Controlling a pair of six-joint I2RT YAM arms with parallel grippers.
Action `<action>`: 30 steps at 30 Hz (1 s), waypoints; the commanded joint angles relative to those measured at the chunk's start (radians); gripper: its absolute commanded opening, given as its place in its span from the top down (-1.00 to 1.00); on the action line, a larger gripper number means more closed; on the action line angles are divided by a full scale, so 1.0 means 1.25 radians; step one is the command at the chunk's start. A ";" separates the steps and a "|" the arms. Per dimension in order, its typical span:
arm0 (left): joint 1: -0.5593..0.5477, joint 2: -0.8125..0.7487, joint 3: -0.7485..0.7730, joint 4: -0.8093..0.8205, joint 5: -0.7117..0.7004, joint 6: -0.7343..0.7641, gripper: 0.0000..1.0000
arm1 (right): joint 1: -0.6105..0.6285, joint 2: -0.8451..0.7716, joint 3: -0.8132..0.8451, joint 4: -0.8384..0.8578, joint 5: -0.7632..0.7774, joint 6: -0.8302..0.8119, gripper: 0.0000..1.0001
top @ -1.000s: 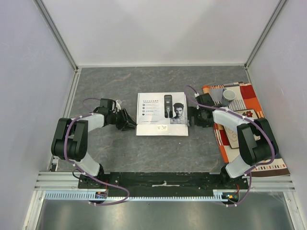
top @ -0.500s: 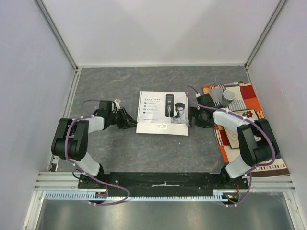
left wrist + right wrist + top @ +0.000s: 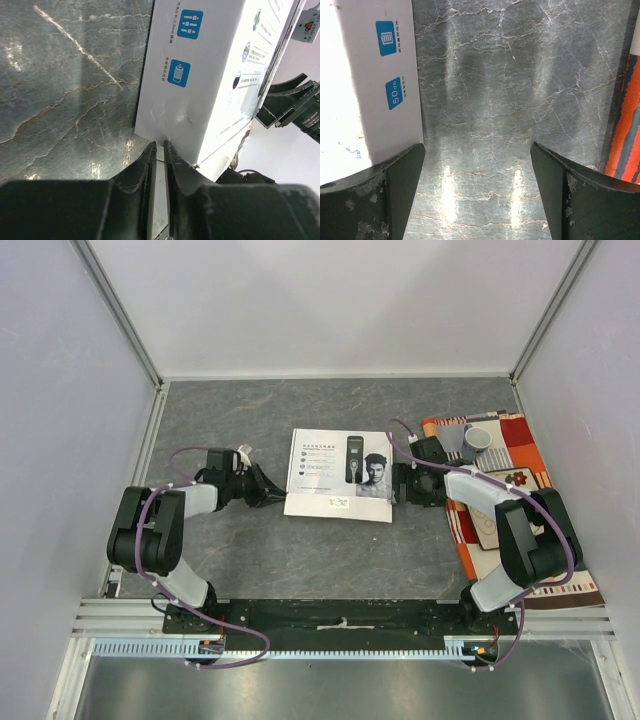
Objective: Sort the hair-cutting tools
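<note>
The white box with the printed lid (image 3: pixel 340 475) lies mid-table. The clipper, combs, cord and small bits are out of view. My left gripper (image 3: pixel 270 487) is at the box's left edge. In the left wrist view the left gripper (image 3: pixel 160 146) is shut, its fingertips (image 3: pixel 150 155) pinching the lower rim of the lid's white side wall (image 3: pixel 200 75), which is dented there. My right gripper (image 3: pixel 403 483) is open at the box's right side. In the right wrist view the right gripper (image 3: pixel 477 150) holds nothing, and the box wall (image 3: pixel 375 85) stands by its left finger.
A grey cup (image 3: pixel 476 440) stands on the orange, red and white patterned mat (image 3: pixel 510 500) at the right. The mat's edge (image 3: pixel 626 115) shows beside the right finger. Grey stone tabletop (image 3: pixel 330 560) lies in front of the box, with walls around.
The box's left side has shifted a little right and looks slightly tilted. My left gripper has drawn slightly back and left at that edge. The right arm has barely moved.
</note>
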 commanded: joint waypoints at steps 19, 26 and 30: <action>-0.067 -0.073 0.016 -0.007 0.199 -0.036 0.95 | 0.080 0.001 0.021 0.045 -0.163 0.004 -0.96; -0.065 -0.073 0.028 -0.095 0.170 0.035 0.96 | 0.079 -0.034 0.042 0.000 -0.062 -0.020 -0.96; -0.063 -0.100 0.054 -0.236 0.072 0.104 0.95 | 0.080 -0.048 0.070 -0.039 -0.024 -0.034 -0.96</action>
